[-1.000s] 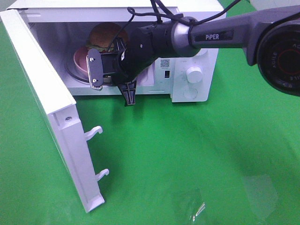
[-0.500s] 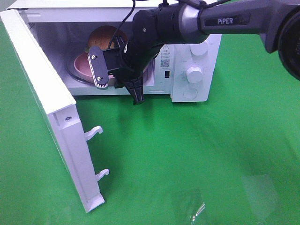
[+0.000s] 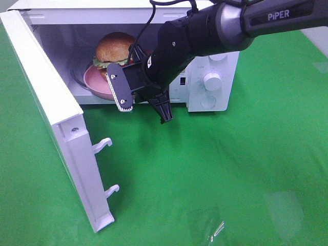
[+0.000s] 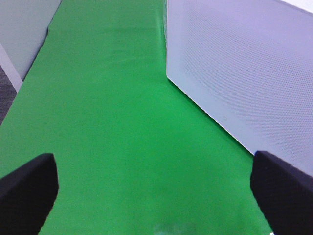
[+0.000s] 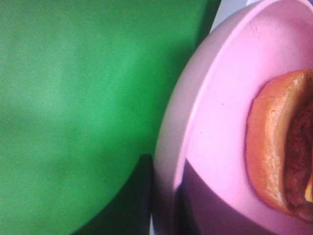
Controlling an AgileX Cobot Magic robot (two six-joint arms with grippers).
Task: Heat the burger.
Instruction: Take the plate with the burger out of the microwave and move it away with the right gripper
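Observation:
The burger (image 3: 115, 48) has a golden bun and green lettuce. It sits on a pink plate (image 3: 95, 82) inside the open white microwave (image 3: 210, 82). My right gripper (image 3: 123, 97) is at the plate's front rim in the microwave opening, shut on that rim. The right wrist view shows the pink plate (image 5: 215, 122) close up, with the burger (image 5: 279, 147) on it and a dark finger (image 5: 139, 205) against the rim. My left gripper (image 4: 156, 196) is open over bare green cloth beside a white panel (image 4: 244, 73). It does not show in the exterior view.
The microwave door (image 3: 51, 113) swings far out to the left, its latch hooks (image 3: 105, 143) pointing to the right. The knobs (image 3: 211, 81) are on the microwave's right panel. Green cloth (image 3: 215, 169) covers the table, with a scrap of clear film (image 3: 215, 228) near the front.
My right arm has moved right and toward the front of the microwave opening. The plate has shifted slightly forward with it, and more of the burger shows.

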